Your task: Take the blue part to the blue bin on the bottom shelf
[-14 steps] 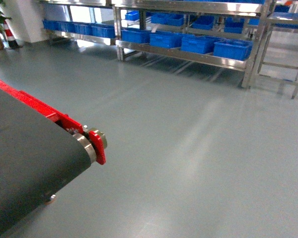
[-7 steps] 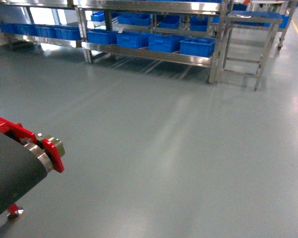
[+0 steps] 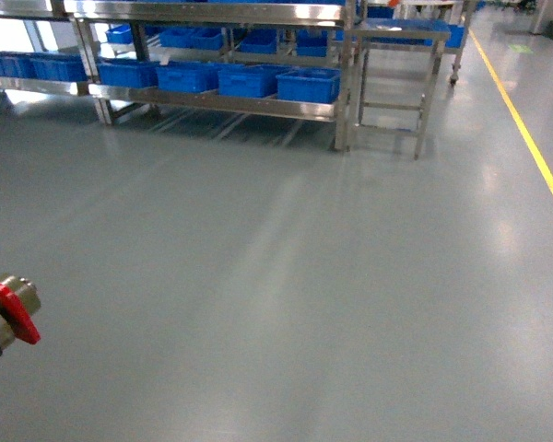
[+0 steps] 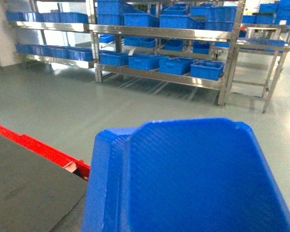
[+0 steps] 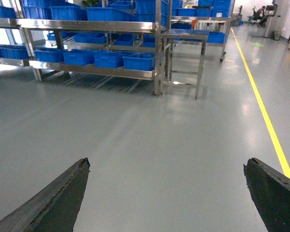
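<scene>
A red-framed conveyor end with a steel roller (image 3: 5,308) juts into the lower left corner, while open grey polished floor (image 3: 304,276), edged by a yellow painted line (image 3: 525,138), stretches to the stainless-steel rack's bottom shelf (image 3: 221,104), lined with blue plastic bins (image 3: 308,85) beside a small steel table (image 3: 396,37). The right gripper (image 5: 166,193) hangs wide apart, empty. The large blue moulded part (image 4: 193,179) fills the left wrist view; the left gripper is holding it.

Four blue bins (image 3: 308,86) sit along the bottom shelf (image 3: 212,103); one steel table (image 3: 394,28) beside; one yellow line (image 3: 525,138).
</scene>
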Controlling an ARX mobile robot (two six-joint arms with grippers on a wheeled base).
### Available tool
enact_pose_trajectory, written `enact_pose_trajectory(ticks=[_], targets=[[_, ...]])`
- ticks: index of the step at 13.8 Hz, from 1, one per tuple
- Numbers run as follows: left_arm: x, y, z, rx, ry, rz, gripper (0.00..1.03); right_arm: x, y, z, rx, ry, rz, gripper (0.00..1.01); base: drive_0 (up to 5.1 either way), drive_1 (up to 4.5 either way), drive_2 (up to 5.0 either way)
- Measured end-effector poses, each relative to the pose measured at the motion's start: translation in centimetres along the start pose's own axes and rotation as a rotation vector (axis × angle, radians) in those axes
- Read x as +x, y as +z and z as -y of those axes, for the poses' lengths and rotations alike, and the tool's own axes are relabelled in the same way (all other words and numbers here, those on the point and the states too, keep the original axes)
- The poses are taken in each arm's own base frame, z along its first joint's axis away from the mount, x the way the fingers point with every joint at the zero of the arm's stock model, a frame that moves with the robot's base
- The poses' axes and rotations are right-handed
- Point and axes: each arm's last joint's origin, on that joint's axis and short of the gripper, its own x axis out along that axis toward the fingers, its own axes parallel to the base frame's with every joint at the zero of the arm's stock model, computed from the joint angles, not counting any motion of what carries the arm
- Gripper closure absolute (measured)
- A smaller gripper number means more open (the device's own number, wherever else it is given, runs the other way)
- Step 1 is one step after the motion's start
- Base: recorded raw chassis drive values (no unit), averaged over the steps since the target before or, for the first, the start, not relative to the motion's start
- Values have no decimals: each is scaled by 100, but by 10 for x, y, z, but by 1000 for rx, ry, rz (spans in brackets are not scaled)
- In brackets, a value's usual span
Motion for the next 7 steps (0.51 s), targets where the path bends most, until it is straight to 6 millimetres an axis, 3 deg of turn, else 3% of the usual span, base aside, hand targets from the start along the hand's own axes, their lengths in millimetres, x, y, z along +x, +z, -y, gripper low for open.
enact_pose_trajectory(ticks=[7], targets=[[0, 0, 0, 0, -1, 0, 59, 0, 0, 0, 0, 0, 0, 3, -160, -160, -160]])
